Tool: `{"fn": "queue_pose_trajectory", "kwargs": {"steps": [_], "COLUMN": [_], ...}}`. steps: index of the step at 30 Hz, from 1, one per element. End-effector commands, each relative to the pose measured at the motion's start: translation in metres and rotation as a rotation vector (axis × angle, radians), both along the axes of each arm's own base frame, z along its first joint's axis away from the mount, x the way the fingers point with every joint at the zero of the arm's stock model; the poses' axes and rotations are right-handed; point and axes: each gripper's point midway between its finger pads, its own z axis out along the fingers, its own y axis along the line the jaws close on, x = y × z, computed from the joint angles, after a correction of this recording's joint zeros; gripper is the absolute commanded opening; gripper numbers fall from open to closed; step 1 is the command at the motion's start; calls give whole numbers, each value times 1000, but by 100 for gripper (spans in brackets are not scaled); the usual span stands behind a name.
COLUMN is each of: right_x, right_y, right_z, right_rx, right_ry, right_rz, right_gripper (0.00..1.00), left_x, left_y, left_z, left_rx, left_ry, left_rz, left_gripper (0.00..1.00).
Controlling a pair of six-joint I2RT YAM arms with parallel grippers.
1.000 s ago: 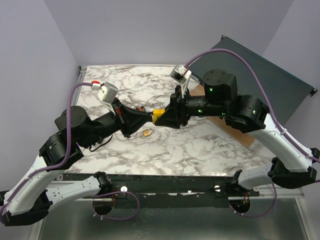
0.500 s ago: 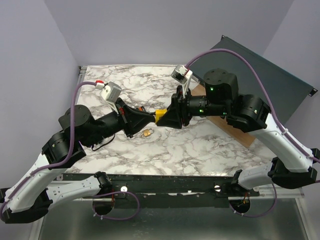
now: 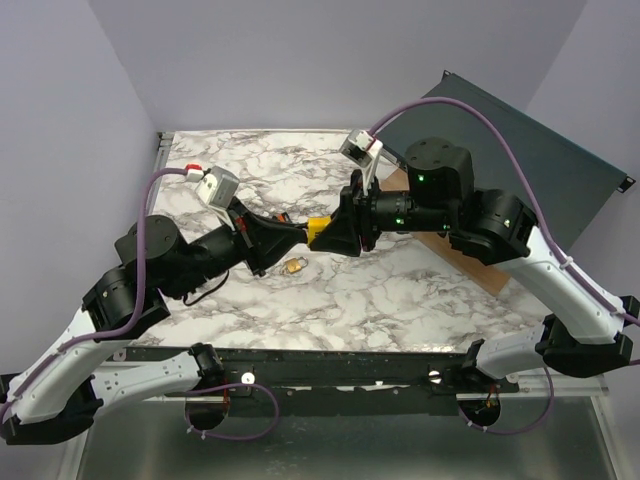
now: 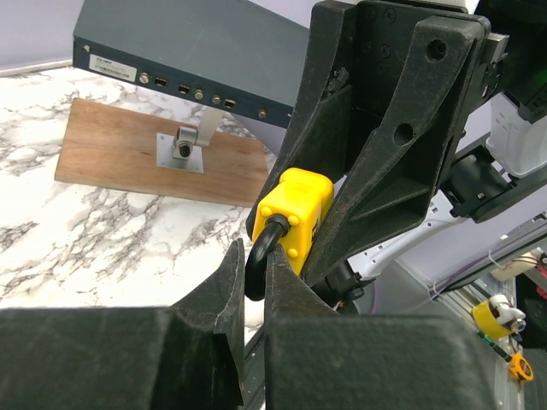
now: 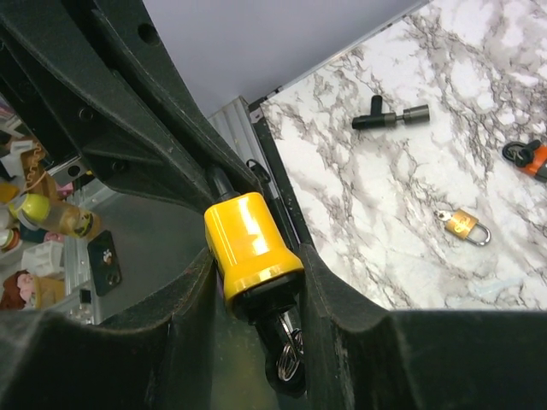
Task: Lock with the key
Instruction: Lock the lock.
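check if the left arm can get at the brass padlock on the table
Probably not yet: the left tool is shut on the shackle of the yellow padlock. The brass padlock itself lies uncovered just below.

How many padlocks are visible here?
2. A yellow padlock is held by the left claw and right claw; a small brass padlock lies on the table. An orange item nearby might be another.

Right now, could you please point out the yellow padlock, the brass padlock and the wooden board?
yellow padlock (image 5: 250,239): right wrist view, its body.
brass padlock (image 5: 461,224): right wrist view, its body.
wooden board (image 4: 111,149): left wrist view, bare left part.
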Motion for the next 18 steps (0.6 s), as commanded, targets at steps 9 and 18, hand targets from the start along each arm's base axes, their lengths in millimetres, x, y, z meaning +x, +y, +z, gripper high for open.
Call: {"fn": "queue_pose_trajectory", "kwargs": {"steps": [9,18], "right_x": [29,23], "right_y": [47,32], "right_z": [41,46], "right_rx": [258,278], "right_ry": [-188,-234], "right_rz": [-28,-29], "right_gripper": [22,67], "left_x": [-47,-44], "left_y": [-5,9], "left_z": [20,30], "left_rx": [-72,-72], "left_ry": [-53,-99], "left_rz": [-202,-154], "left_gripper": [0,0]}}
